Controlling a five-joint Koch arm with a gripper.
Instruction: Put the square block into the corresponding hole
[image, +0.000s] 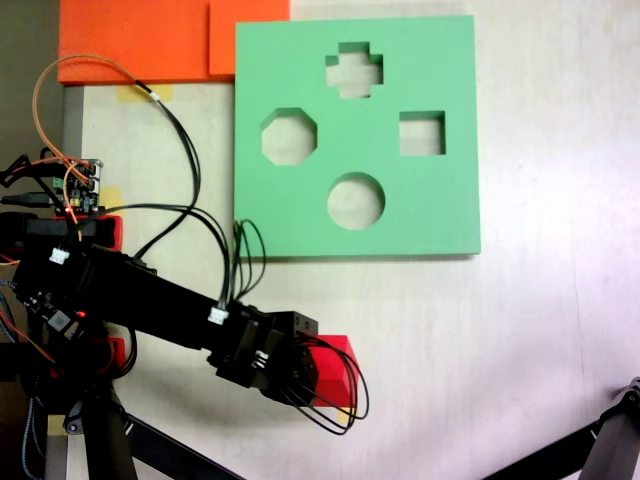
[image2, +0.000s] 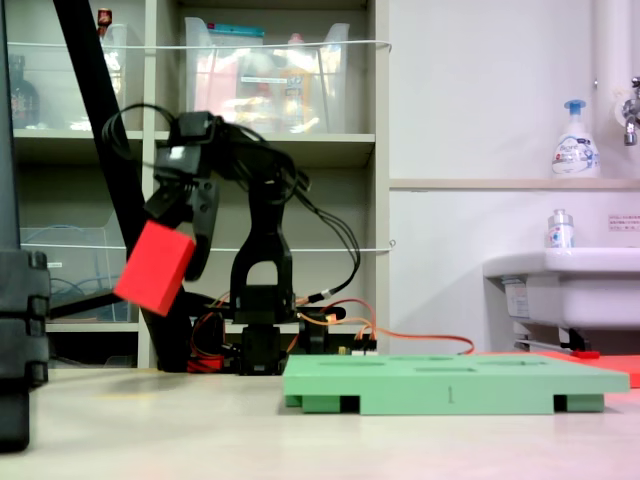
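Observation:
The square block (image: 338, 368) is a bright red foam cube held tilted in the air, well clear of the table in a fixed view (image2: 155, 268). My gripper (image: 312, 378) is shut on it, and its black fingers (image2: 203, 222) clamp the block's upper part. The green foam board (image: 440, 210) lies flat on the table, up and to the right of the block. The corresponding hole (image: 421, 133), a square cutout, sits at the board's right side. From the side the board (image2: 450, 385) shows only its edge, far to the right of the block.
The board also has a cross cutout (image: 354, 70), an octagonal cutout (image: 289, 137) and a round cutout (image: 356, 200). Orange foam sheets (image: 140, 40) lie at the top left. Loose cables (image: 185, 150) trail from the arm base. A black stand leg (image: 612, 440) crosses the bottom right.

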